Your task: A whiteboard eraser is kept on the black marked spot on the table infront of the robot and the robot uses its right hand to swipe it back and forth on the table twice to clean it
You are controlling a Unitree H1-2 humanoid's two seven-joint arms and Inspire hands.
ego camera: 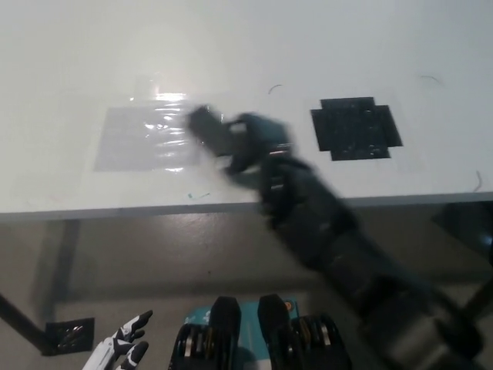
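Observation:
My black right hand [248, 145] is smeared by motion over the middle of the white table [323, 46]. A dark whiteboard eraser [205, 125] sticks out of its front end, and the hand is shut on it. The eraser lies at the right edge of a grey taped patch [142, 137]. The black marked spot [356, 128] sits uncovered to the right, well apart from the hand. My right forearm [339, 247] runs down to the lower right across the table's front edge. My white left hand [122, 348] rests at the lower left, below the table, with its fingers apart.
The table's front edge [115, 211] crosses the picture, with grey floor below it. Small dark pen marks [274, 88] dot the tabletop. A table leg with a black foot plate [68, 334] stands at the lower left.

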